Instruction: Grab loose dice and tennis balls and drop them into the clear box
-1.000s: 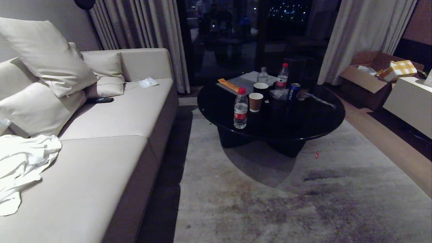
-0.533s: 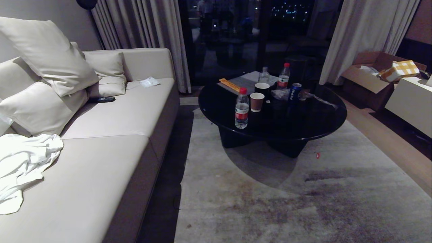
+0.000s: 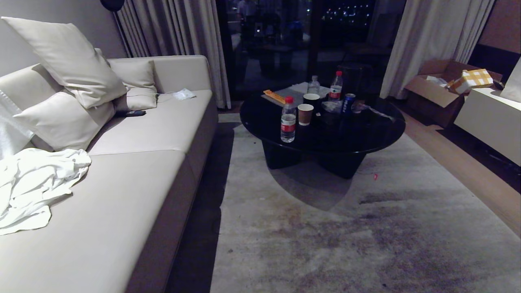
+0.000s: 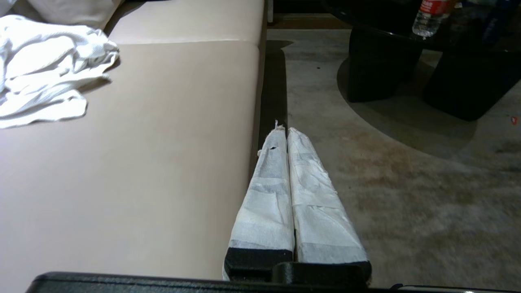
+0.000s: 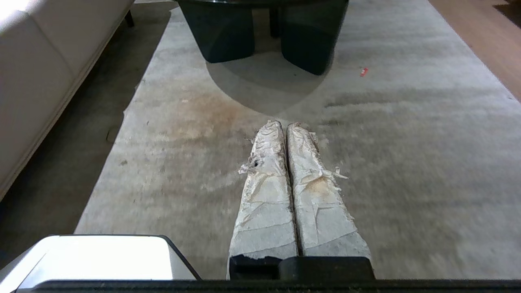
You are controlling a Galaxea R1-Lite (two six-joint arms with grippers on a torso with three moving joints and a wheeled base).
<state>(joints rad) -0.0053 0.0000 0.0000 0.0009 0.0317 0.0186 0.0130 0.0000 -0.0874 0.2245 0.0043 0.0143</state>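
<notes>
The dice, the tennis balls and the clear box are out of view in every frame. My left gripper (image 4: 286, 129) is shut and empty, its white-wrapped fingers pressed together above the sofa's front edge. My right gripper (image 5: 285, 124) is shut and empty too, held over the grey rug short of the black table's base. Neither arm appears in the head view.
A beige sofa (image 3: 134, 171) with cushions and a crumpled white cloth (image 3: 32, 183) fills the left. A round black coffee table (image 3: 321, 126) carries bottles, cups and a can. Grey rug (image 3: 346, 236) lies ahead; a cardboard box (image 3: 439, 87) and white cabinet (image 3: 488, 118) stand at right.
The whole scene has slid away and slightly up in the head view, so the camera has moved. Both arms have moved.
</notes>
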